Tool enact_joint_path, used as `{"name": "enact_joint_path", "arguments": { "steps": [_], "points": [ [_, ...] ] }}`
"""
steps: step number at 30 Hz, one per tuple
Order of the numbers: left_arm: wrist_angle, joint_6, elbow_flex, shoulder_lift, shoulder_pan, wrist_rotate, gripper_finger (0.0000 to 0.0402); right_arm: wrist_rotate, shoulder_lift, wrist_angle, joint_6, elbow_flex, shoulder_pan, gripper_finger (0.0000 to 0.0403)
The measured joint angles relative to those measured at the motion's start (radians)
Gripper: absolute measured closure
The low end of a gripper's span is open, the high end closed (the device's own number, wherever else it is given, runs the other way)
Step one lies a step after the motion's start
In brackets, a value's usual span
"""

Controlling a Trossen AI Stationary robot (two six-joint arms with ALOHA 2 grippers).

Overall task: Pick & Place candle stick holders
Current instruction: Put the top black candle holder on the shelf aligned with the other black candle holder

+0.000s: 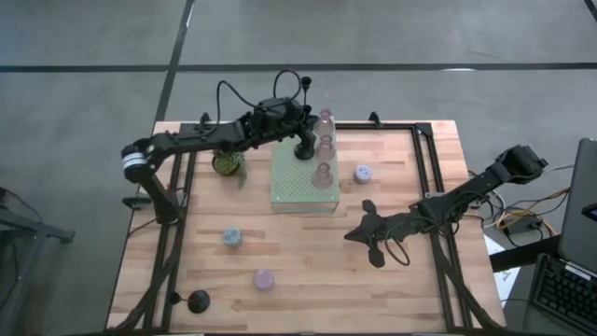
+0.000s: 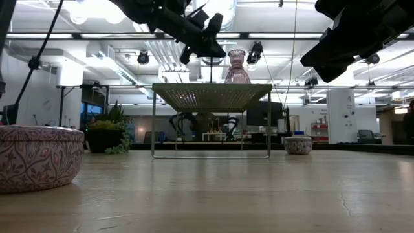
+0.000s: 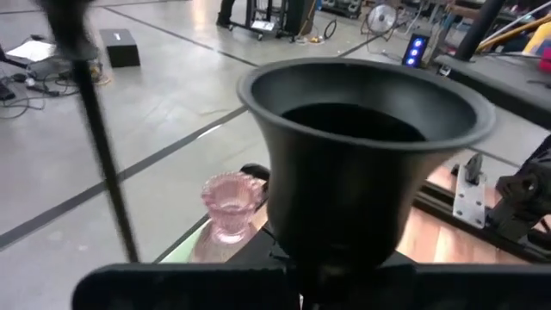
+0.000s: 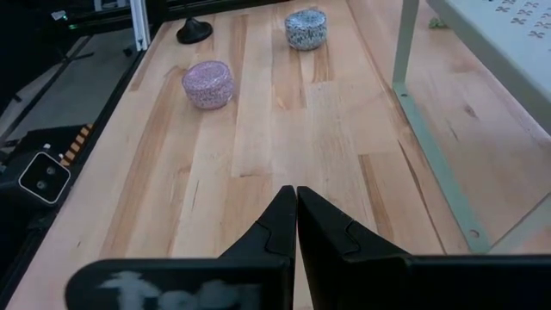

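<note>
Currently a black candle holder with a flared cup and thin stem is held in the left pincer, clenched high on the stem, over the far middle of the pale green perforated rectangular board. Whether its base is already touching the board cannot be told.

Three translucent pink glass holders are standing in a row along the board's far right edge, just beside the black one. A stubby blue holder is sitting on the wooden counter just right of the board; a second blue one and a lavender one are well in front of the board to the left. Another black holder is standing near the front left corner of the counter, well apart from the board. A small green potted plant is to the board's left.

The right pincer is hovering in front of the board's right corner, fingers closed together on nothing.

Handling, as judged:
- Black holders: rigid, likely metal, top-heavy on a narrow stem. Best taken at the stem and kept upright.
- Pink glass: fragile and slick. To be gripped gently at the waist; knocks from the neighbouring black holder are to be avoided.
- Stubby ones: squat, stable, probably ceramic. To be gripped across the body.
</note>
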Motion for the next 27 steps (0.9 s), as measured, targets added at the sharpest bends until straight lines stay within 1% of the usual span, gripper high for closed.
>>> {"name": "enact_joint_path", "arguments": {
  "steps": [3, 5, 8, 11, 18, 22, 27],
  "points": [
    [0.028, -0.013, 0.000, 0.008, 0.000, 0.019, 0.0386, 0.000, 0.000, 0.000, 0.000, 0.000, 0.000, 0.0394],
    [0.033, -0.025, -0.001, 0.008, -0.001, 0.024, 0.0375, 0.000, 0.000, 0.000, 0.001, 0.000, 0.000, 0.0394],
    [0.007, -0.014, -0.001, 0.008, -0.001, 0.017, 0.0367, -0.001, 0.000, 0.000, 0.002, 0.000, 0.000, 0.0394],
    [-0.028, 0.030, -0.002, 0.007, -0.001, 0.012, 0.0367, -0.002, 0.000, 0.000, 0.002, -0.001, 0.000, 0.0394],
    [-0.065, 0.053, -0.002, 0.004, -0.003, 0.011, 0.0360, -0.004, 0.000, 0.000, 0.002, -0.002, 0.000, 0.0394],
    [-0.075, 0.058, -0.002, 0.000, -0.003, 0.010, 0.0341, -0.004, 0.000, 0.000, 0.002, -0.002, 0.000, 0.0394],
    [-0.092, 0.072, -0.002, -0.005, -0.003, 0.009, 0.0303, -0.004, 0.000, 0.000, 0.002, -0.003, 0.000, 0.0394]
  ]
}}
